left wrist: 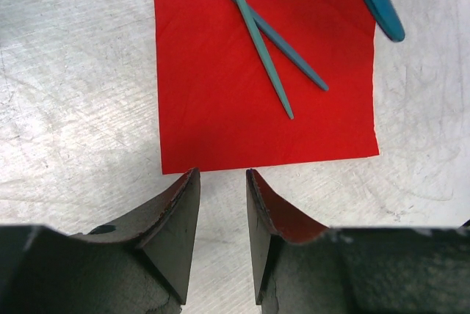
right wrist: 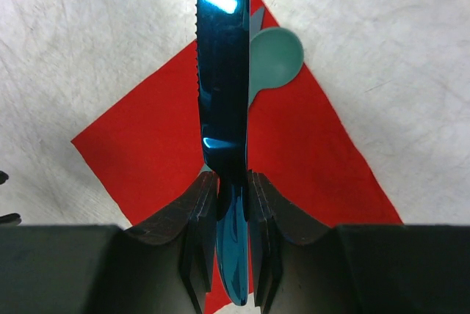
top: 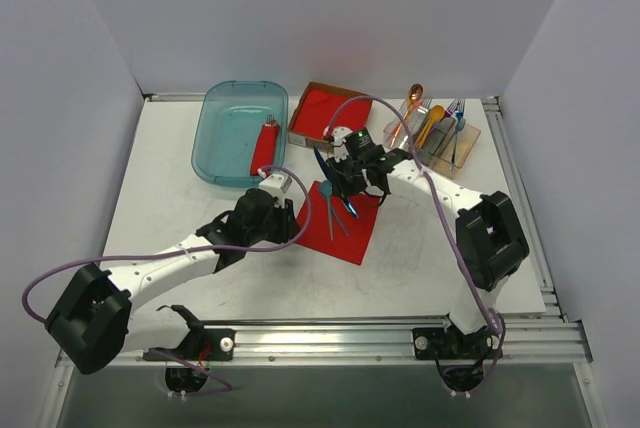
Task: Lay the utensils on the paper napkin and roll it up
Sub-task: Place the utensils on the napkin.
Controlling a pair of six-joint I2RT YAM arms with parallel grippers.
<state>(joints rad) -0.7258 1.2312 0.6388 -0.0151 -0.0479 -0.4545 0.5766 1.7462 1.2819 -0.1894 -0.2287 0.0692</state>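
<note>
1. Paper napkin [top: 355, 238]: a single red square lying flat on the table [top: 170, 198] ahead of both arms, set corner-on in the top view.
2. Teal spoon [right wrist: 277, 56]: rests on the napkin. Its handle crosses a bluer slim handle [left wrist: 301, 64], and the two form a narrow X on the sheet.
3. Blue knife [right wrist: 224, 72]: serrated, with the blade reaching out over the napkin beside the spoon's bowl. It is held clear of the sheet.
4. Right gripper [right wrist: 232, 182]: poised over the napkin, fingers clenched on the knife near its handle end.
5. Left gripper [left wrist: 220, 182]: fingers parted and grasping nothing, tips over bare table just short of one napkin edge.
6. Teal tub [top: 207, 133]: stands at the far left of the table and contains a red object [top: 265, 148].
7. Cardboard box [top: 322, 111]: sits just right of the tub and holds a red stack.
8. Clear holder [top: 462, 148]: at the far right, carrying an orange spoon [top: 414, 94] among other cutlery.
</note>
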